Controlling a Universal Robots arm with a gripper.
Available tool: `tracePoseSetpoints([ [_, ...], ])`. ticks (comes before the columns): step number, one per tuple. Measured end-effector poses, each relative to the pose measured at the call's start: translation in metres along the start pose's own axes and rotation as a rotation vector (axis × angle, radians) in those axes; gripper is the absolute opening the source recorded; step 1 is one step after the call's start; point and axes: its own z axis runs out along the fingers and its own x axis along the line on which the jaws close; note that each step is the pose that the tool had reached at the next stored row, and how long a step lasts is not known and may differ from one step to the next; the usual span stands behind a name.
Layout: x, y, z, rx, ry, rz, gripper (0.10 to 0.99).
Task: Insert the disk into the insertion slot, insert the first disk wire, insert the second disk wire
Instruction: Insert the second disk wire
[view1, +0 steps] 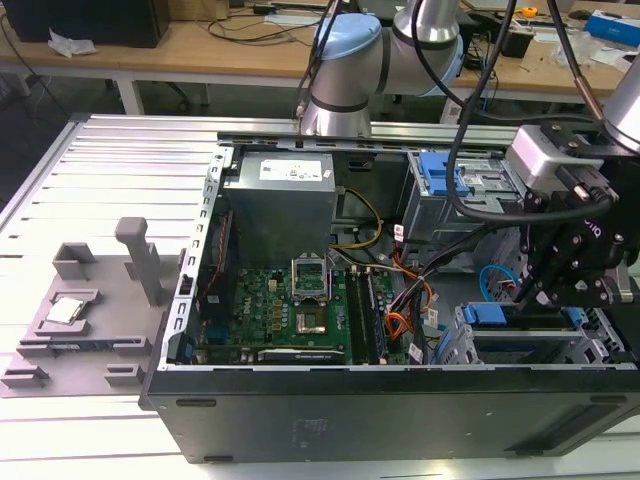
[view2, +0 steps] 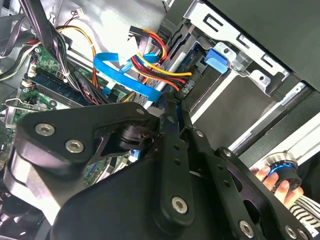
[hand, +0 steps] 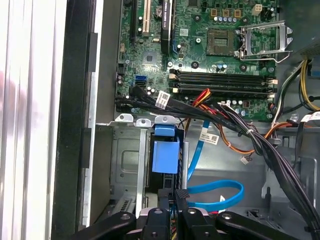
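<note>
Gripper (view1: 530, 295) hangs inside the open computer case (view1: 400, 420), at the right of the exterior view, just above the drive cage.

**Fingers:** in both wrist views they (hand: 169, 200) are drawn together, near-parallel. Cannot tell whether anything thin is pinched between them.

**Disk:** the disk (view1: 490, 315) sits in the insertion slot (view1: 600, 335), lower right of the exterior view. Its blue carrier end shows in the first wrist view (hand: 165, 155), framed by the grey cage metal (hand: 125, 165). Insertion appears done.

**Orientation (judged):** the disk stands on edge. Its long axis runs down into the bay, its width from the exterior view's left to its right. The blue end faces up.

**Wires:**
- The blue flat cable (hand: 220, 192) loops loosely beside the cage.
- The red-yellow-black bundle (view2: 155, 65) ends in a dark connector close to the fingertips (view2: 172, 107). Cannot tell if they touch.

**Handling (judged):**
- The disk is stiff, fairly heavy for its size and sensitive to shock. It should be held by the carrier's side rails, not the label face.
- The wires are limp and springy. The rigid connector body is the place to grip, squarely so the plug does not twist.
</note>
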Motion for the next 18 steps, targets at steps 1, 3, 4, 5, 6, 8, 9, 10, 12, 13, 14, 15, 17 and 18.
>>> tracePoseSetpoints([
  [1, 0.0, 0.0, 0.0007, 0.0, -0.0003, 0.0, 0.165],
  [3, -0.0001, -0.0002, 0.0032, 0.0, 0.0008, 0.0, 0.165],
  [4, 0.0, -0.0002, 0.0036, 0.0, 0.0004, 0.0, 0.165],
  [5, -0.0001, -0.0002, 0.0041, 0.0, -0.0004, 0.0, 0.165],
  [6, -0.0001, -0.0002, 0.0043, 0.0, -0.0006, 0.0, 0.173],
  [8, -0.0001, -0.0001, 0.002, 0.0, -0.0009, 0.0, 0.239],
  [9, 0.0001, 0.0001, -0.0019, 0.0, -0.0013, 0.0, 0.239],
  [10, 0.0003, 0.0004, -0.0068, 0.0, -0.0003, 0.0, 0.239],
  [12, 0.0004, 0.0008, -0.0155, 0.001, -0.0004, 0.0, 0.239],
  [13, -0.0005, 0.001, -0.0206, 0.001, -0.0004, 0.0, 0.239],
  [14, -0.0008, 0.0013, -0.0253, 0.001, -0.0001, 0.0, 0.227],
  [15, -0.0009, 0.0015, -0.0306, 0.001, -0.0003, 0.0, 0.161],
  [17, -0.0009, 0.0018, -0.0368, 0.002, -0.0001, 0.0, 0.106],
  [18, -0.0008, 0.002, -0.0396, 0.002, -0.0003, 0.0, 0.106],
])
